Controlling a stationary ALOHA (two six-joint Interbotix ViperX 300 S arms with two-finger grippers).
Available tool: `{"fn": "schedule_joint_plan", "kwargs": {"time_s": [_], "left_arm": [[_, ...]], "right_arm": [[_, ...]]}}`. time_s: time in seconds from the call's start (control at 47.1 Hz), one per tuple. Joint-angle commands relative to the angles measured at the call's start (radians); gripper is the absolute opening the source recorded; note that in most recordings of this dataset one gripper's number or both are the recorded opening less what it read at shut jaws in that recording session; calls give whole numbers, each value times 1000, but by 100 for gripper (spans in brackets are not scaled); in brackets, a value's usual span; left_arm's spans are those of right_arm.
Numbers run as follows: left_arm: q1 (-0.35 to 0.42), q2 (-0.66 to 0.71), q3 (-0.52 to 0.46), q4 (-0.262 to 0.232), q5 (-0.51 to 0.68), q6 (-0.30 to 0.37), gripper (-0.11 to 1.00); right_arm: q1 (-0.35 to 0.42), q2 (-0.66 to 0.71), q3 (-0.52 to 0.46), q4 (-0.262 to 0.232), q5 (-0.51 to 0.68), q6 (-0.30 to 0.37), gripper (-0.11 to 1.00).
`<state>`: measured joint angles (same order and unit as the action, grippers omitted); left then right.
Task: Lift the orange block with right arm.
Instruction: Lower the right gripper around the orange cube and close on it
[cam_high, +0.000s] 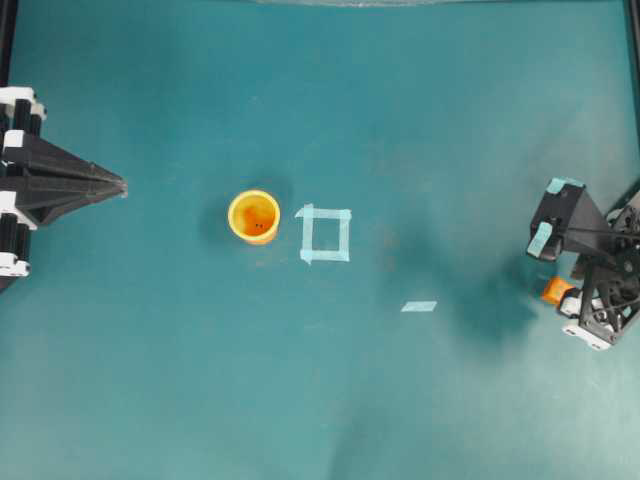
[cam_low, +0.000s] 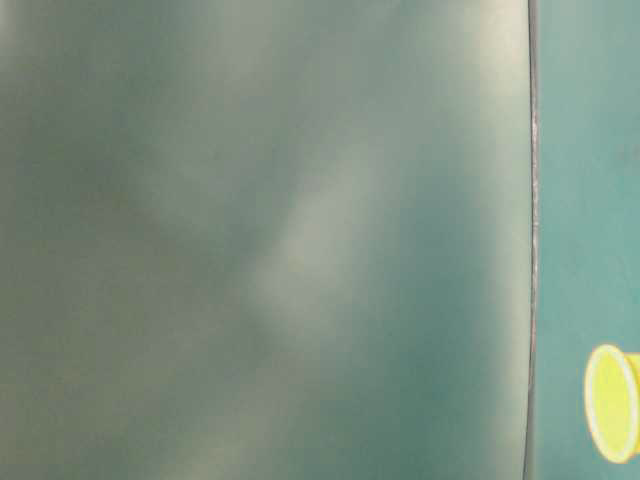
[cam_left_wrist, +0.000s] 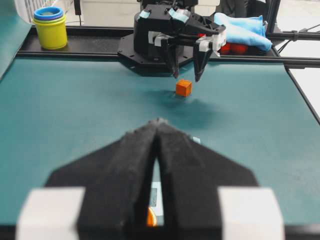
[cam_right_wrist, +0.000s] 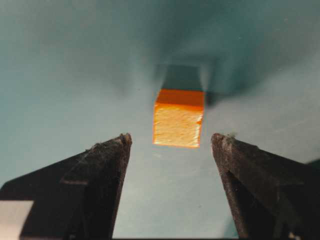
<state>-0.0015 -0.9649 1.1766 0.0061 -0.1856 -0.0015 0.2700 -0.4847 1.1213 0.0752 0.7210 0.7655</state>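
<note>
A: Item one, orange block (cam_right_wrist: 178, 121)?
B: On the teal table (cam_high: 400, 100), far right of the overhead view, under the right arm's gripper (cam_right_wrist: 171, 142). Not lifted; it sits free on the surface.

A: Right gripper, condition?
B: Jaws spread wide, one fingertip (cam_right_wrist: 116, 147) on each side of the block, neither touching it. Nothing held.

A: Left gripper (cam_high: 118, 185)?
B: Fingers pressed together to a point at the left edge, empty, well apart from the block.

A: Other stock?
B: Yellow-orange cup (cam_high: 253, 216) near the middle, upright; a tape square (cam_high: 325, 234) just beside it; a loose tape strip (cam_high: 419, 306) between square and block.
</note>
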Motion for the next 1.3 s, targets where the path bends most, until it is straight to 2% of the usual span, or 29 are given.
{"fn": "schedule_joint_plan", "kwargs": {"time_s": [0.0,0.127,0.743,0.892,1.062,1.274], "left_arm": [[0,8,-26,2,-5,2,0],[0,8,-26,2,-5,2,0],[0,8,-28,2,-5,2,0],[-2,9,-26,2,-2,2,0],[0,9,-28,2,0,2,0],[-2,9,-28,2,6,2,0]], "right_arm": [[5,8,-9,-18,-12,6,66],[5,29,-9,-34,-40,14,66],[5,153,3,-46,-152,15,64],[5,153,3,-49,-149,15,59],[5,153,2,-48,-152,15,41],[5,149,-8,-49,-149,15,41]]}}
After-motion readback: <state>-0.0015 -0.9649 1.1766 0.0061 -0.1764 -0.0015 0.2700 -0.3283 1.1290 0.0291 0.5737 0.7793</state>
